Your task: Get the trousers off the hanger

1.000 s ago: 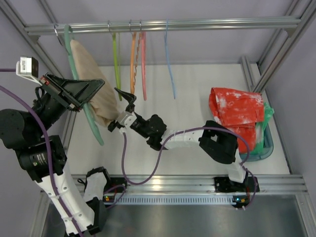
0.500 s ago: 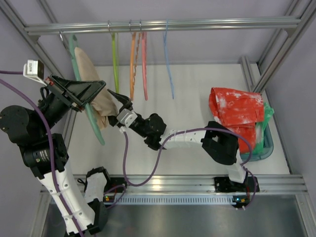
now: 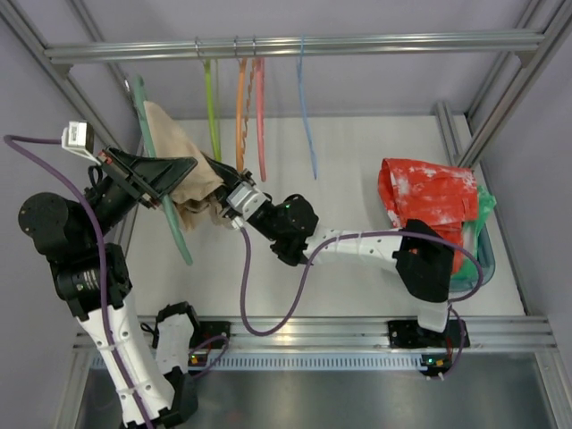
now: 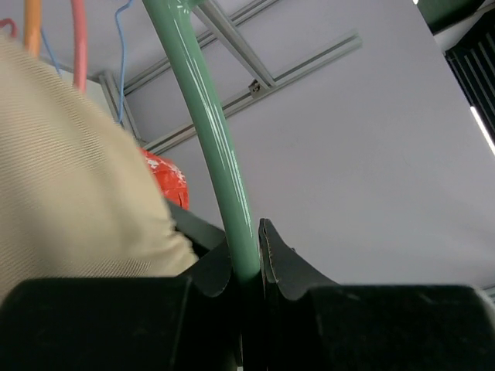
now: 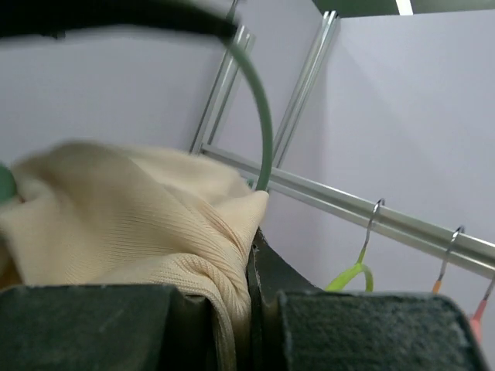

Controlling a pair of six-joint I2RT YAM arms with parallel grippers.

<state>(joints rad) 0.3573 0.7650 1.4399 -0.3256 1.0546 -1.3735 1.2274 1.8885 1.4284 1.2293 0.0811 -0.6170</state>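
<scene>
Left arm is raised and angled right, with the left gripper (image 4: 247, 259) clamped tight on the hanger (image 4: 207, 131) bar. Right arm is stretched far left toward the hanger, right gripper (image 5: 249, 267) pinched shut on a fold of the trousers (image 5: 131, 216) — they're bunched just right of the hanger bar. Hanger hook is too faint to read from above; the trousers' edge is hidden behind the left gripper.

White flat desk (image 3: 357, 170) set inside an aluminium frame. At its right edge rests a teal plastic basket (image 3: 474, 275) holding a red cloth with white blotches (image 3: 429, 201). Overhead, a silver metal rail (image 3: 375, 43) carries lime-green (image 3: 213, 116), orange (image 3: 239, 116), pink (image 3: 260, 125) and blue (image 3: 307, 116) hangers.
</scene>
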